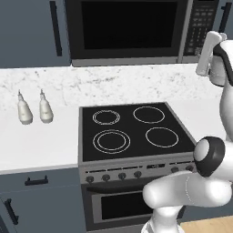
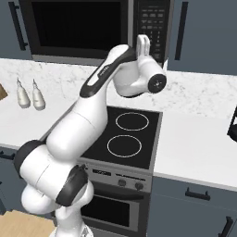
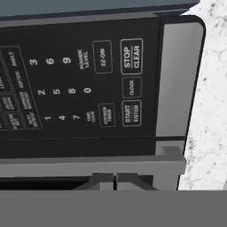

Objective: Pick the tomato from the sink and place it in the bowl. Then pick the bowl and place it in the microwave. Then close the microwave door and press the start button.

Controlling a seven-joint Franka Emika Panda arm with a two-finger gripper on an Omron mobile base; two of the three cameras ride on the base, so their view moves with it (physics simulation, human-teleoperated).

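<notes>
The microwave (image 1: 127, 29) is built in above the stove, and the microwave door (image 1: 129, 25) with its black glass window is closed. In the hand view its keypad panel (image 3: 84, 84) lies close ahead, rolled on its side, with the START/ENTER button (image 3: 131, 113) near the middle right. My gripper (image 3: 115, 181) is shut, its two tips pressed together with nothing between them. It is raised just in front of the keypad panel (image 1: 198, 27) at the microwave's right (image 2: 143, 40). The tomato, the bowl and the sink are out of view.
A black stove (image 1: 136, 132) with ring burners sits below the microwave in the white counter (image 1: 36, 145). Two small pale bottles (image 1: 25, 111) (image 1: 45, 109) stand on the counter to its left. Blue-grey cabinet doors (image 1: 32, 32) flank the microwave. A dark object (image 2: 233, 122) shows at the right edge.
</notes>
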